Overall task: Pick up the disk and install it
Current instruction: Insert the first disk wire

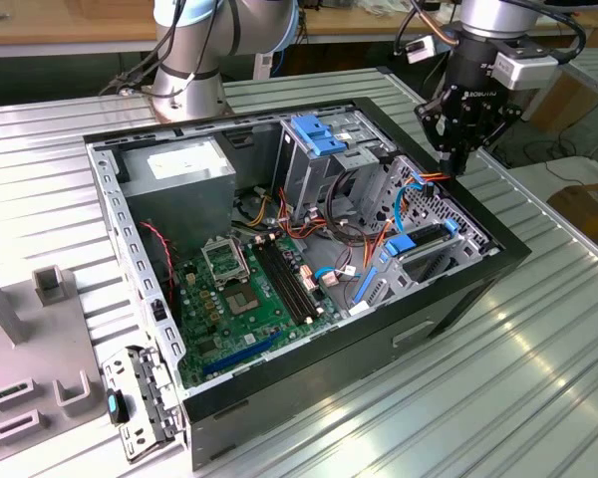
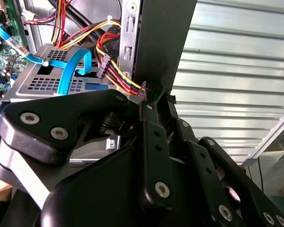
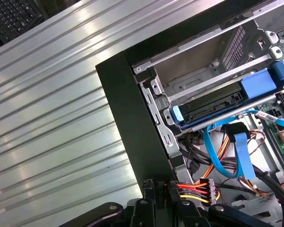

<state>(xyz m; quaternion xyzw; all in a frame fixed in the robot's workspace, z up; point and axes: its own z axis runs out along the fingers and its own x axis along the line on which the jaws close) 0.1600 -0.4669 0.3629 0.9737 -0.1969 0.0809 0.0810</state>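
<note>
Gripper [image 1: 456, 162] hangs over the edge of the open computer case [image 1: 229, 121] on the exterior view's right, tip just above the drive cage [image 1: 450, 214]. In the first wrist view it sits against the black case wall, close beside a power plug [image 3: 203, 187] with red, yellow and black wires. Clenched or released: mostly closed. Disk [image 3: 213, 108] stands on edge in the cage at that same edge of the case, between its blue rails (dark edge facing out), apart from the gripper. A blue cable [image 3: 210, 146] loops just beside the disk. The case stands on the ribbed metal bench [image 1: 498, 398].
</note>
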